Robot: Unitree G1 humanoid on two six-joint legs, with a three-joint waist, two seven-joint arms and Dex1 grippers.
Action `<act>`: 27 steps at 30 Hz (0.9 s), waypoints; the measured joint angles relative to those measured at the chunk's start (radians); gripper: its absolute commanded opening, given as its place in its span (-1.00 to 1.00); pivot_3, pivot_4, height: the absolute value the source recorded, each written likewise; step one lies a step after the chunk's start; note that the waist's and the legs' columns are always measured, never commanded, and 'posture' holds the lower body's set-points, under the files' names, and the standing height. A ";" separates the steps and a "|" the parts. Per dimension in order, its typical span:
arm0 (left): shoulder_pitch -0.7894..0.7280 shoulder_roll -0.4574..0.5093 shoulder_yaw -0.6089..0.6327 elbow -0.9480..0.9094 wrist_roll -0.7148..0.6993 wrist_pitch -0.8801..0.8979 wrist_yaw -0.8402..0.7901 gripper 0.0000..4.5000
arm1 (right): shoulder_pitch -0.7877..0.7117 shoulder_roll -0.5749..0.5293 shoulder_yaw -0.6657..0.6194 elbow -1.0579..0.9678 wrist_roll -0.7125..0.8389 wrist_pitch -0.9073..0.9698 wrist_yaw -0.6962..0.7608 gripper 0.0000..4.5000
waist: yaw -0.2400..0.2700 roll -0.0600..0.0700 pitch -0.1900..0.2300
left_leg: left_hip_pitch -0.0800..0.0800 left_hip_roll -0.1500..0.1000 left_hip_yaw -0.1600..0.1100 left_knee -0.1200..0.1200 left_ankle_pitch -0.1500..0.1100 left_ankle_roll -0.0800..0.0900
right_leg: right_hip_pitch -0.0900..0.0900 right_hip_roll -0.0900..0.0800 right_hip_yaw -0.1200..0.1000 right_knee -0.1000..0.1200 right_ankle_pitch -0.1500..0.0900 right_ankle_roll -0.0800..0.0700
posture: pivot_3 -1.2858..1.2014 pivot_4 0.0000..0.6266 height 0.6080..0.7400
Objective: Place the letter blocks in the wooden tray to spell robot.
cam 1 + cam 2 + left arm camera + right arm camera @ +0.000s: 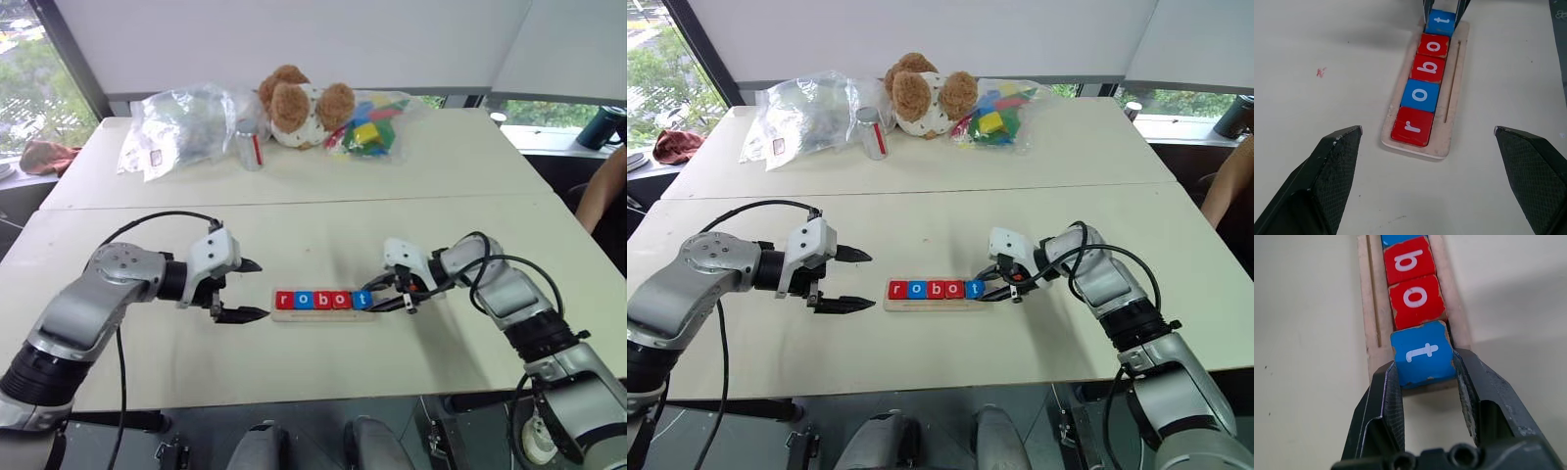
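Observation:
The wooden tray (323,315) lies on the white table in front of me. A row of letter blocks in it reads r (284,300), o (304,300), b (322,300), o (341,300), t (361,300). The r, the b and the second o are red; the first o and the t are blue. My right gripper (1424,364) is shut on the blue t block (1422,352) at the tray's right end, one finger on each side of it. My left gripper (263,289) is open and empty, just left of the tray's r end (1411,127).
At the back of the far table are a teddy bear (299,106), a clear plastic bag (181,127), a small can (250,145) and a bag of coloured toy blocks (370,125). A person's arm (602,191) shows at the right edge.

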 measured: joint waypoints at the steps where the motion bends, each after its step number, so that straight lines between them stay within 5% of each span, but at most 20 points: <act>1: 0.000 0.000 0.000 0.000 -0.001 0.000 0.001 1.00 | -0.001 0.001 0.000 0.001 -0.001 0.000 0.000 -0.51 | 0.000 0.000 0.000 | 0.000 0.000 0.000 0.000 0.000 0.000 | 0.000 0.000 0.000 0.000 0.000 0.000 | 0.03 -0.52 1.00; 17: 0.014 0.000 0.000 0.000 -0.001 -0.022 0.015 1.00 | -0.009 0.028 0.005 0.004 -0.006 0.020 -0.010 -0.51 | 0.000 0.000 0.000 | 0.000 0.000 0.000 0.000 0.000 0.000 | 0.000 0.000 0.000 0.000 0.000 0.000 | 0.03 -0.52 1.00; 21: 0.014 0.000 0.000 0.006 0.000 -0.028 0.017 1.00 | -0.009 0.036 0.004 0.001 0.001 0.034 -0.017 0.33 | 0.000 0.000 0.000 | 0.000 0.000 0.000 0.000 0.000 0.000 | 0.000 0.000 0.000 0.000 0.000 0.000 | 0.03 -0.52 1.00; 27: 0.014 -0.001 -0.001 0.009 0.001 -0.039 0.019 1.00 | -0.009 0.040 -0.002 -0.021 0.018 0.074 -0.034 0.33 | 0.000 0.000 0.000 | 0.000 0.000 0.000 0.000 0.000 0.000 | 0.000 0.000 0.000 0.000 0.000 0.000 | 0.03 -0.52 1.00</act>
